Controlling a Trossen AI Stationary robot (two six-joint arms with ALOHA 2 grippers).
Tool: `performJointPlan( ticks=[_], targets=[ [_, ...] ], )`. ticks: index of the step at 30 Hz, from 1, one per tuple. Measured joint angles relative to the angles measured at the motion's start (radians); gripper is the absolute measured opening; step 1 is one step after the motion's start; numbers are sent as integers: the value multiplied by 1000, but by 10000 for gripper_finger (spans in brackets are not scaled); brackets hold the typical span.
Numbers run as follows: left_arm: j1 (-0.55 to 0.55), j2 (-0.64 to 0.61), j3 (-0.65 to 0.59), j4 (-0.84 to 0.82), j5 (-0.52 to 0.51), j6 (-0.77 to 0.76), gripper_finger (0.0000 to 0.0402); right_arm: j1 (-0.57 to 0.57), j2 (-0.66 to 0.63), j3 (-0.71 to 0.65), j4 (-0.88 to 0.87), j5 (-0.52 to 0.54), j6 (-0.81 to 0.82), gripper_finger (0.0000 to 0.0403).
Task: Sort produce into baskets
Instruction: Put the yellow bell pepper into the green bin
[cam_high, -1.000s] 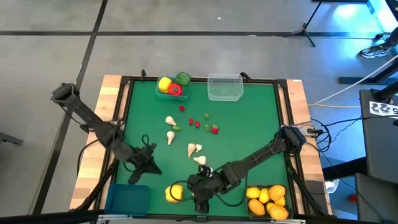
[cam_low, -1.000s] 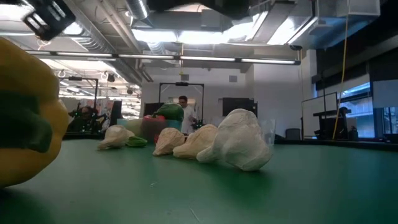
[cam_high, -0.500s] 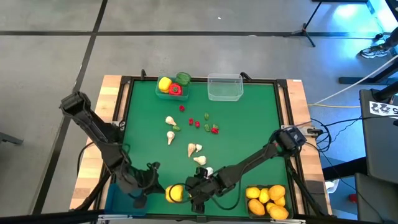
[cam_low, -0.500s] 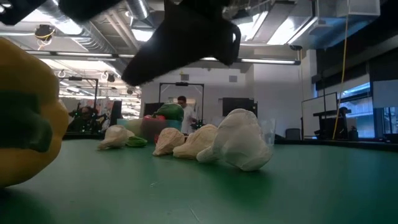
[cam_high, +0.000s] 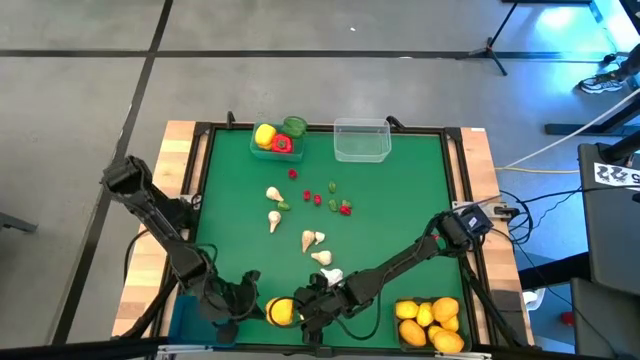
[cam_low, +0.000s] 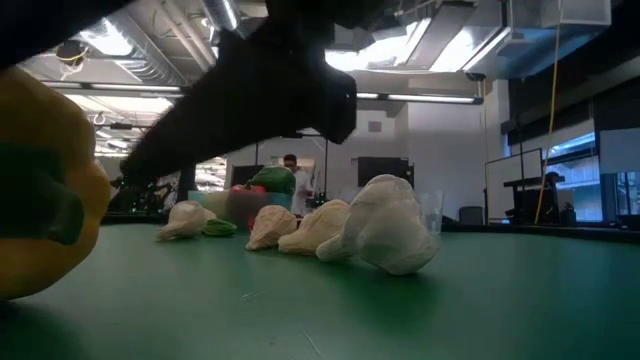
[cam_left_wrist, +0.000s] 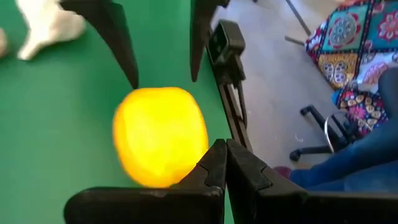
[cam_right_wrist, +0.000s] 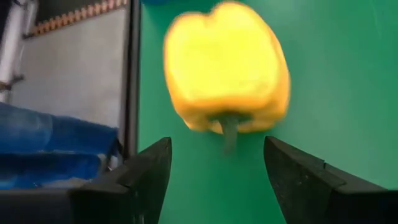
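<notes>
A yellow bell pepper (cam_high: 281, 312) lies on its side on the green mat near the table's near edge. It also shows in the low view (cam_low: 40, 200). My left gripper (cam_high: 250, 305) is shut, and its fingertips (cam_left_wrist: 222, 155) stand right at the pepper's left side (cam_left_wrist: 161, 134). My right gripper (cam_high: 305, 318) is open just to the right of the pepper. Its fingers (cam_right_wrist: 149, 168) stand apart in front of the stem end (cam_right_wrist: 227, 134) and touch nothing. Garlic bulbs (cam_high: 322, 258) and small red and green pieces (cam_high: 320, 197) lie mid-mat. My left gripper's shut fingertips come slanting down from the table's left side, right up to the yellow pepper's side (cam_left_wrist: 186, 155). I cannot tell whether they touch it. The pepper rests on the mat.
A teal basket (cam_high: 262, 150) with peppers and a clear basket (cam_high: 361, 140) stand at the far edge. A blue bin (cam_high: 195, 320) is near left, and a dark bin (cam_high: 412, 328) of citrus is near right. A garlic bulb (cam_low: 385, 225) lies just behind the pepper.
My left gripper has gone toward the table's near edge and then right, ending beside the yellow pepper. My right gripper has crept a little toward the near edge at the pepper's other side. The pepper has stayed in place.
</notes>
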Motion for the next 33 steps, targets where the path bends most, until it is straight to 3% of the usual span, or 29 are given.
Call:
performJointPlan(
  ticks=[11, 29, 33],
  targets=[
    [9, 217, 130, 2, -4, 81, 0, -1, 24, 0, 0, 1, 13, 248],
    [35, 219, 130, 3, -10, 80, 0, -40, 47, 0, 36, -18, 7, 248],
    [35, 219, 130, 2, -10, 80, 0, -42, 47, 0, 36, -18, 6, 229]
  ],
)
